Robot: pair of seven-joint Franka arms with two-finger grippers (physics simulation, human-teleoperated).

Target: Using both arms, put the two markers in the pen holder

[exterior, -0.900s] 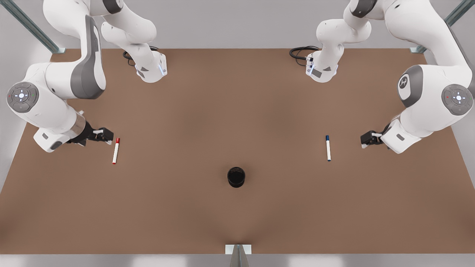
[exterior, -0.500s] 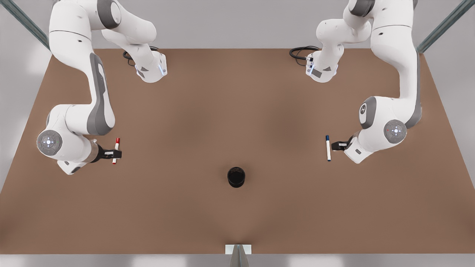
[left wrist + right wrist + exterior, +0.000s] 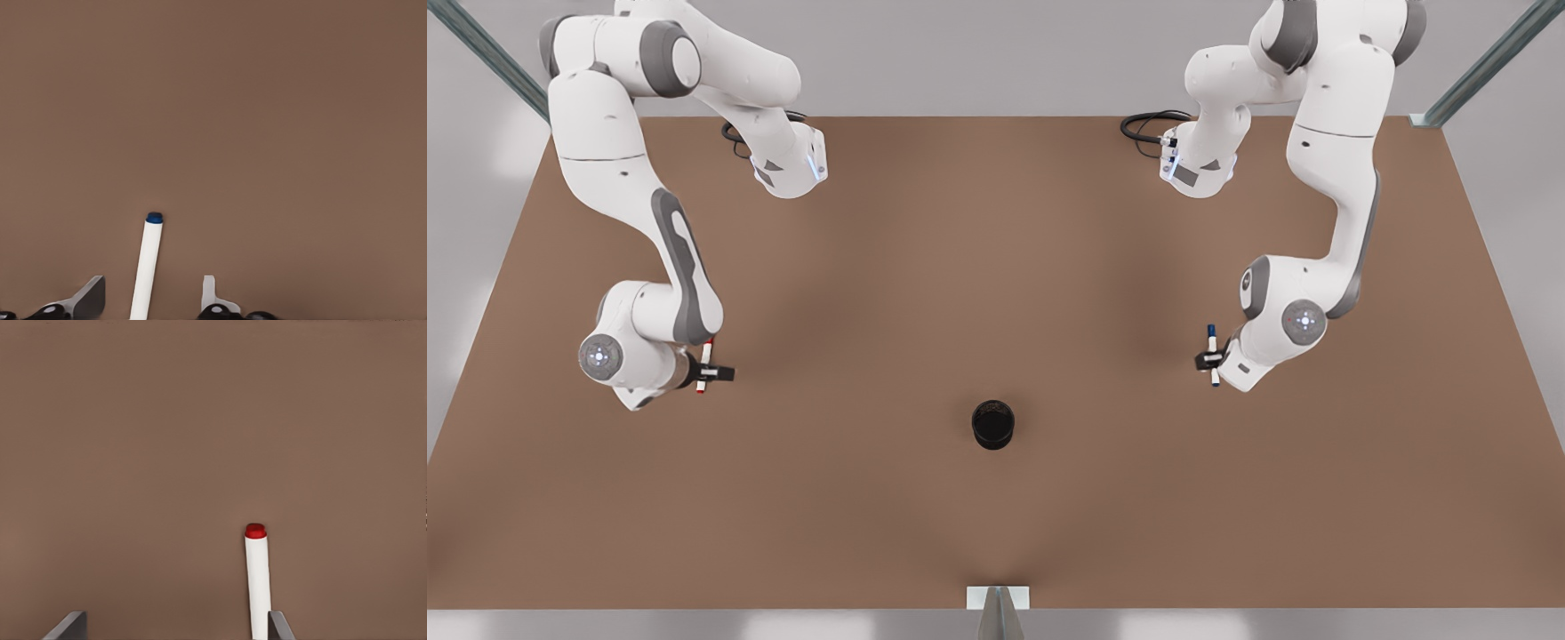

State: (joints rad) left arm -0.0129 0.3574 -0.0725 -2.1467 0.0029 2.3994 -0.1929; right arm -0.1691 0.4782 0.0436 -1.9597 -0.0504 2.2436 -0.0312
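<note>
Both claws, left claw (image 3: 1213,359) and right claw (image 3: 704,373), straddle flat markers, open, caps pointing away from the viewer.

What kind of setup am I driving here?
Probably a simulated lab bench: a bare brown table inside a metal frame, with two markers and a black pen holder.

I see the red-tipped marker (image 3: 257,583) lying on the brown surface (image 3: 200,420) between my right pincer's (image 3: 175,625) spread fingers (image 3: 69,625), close beside one of them.
</note>
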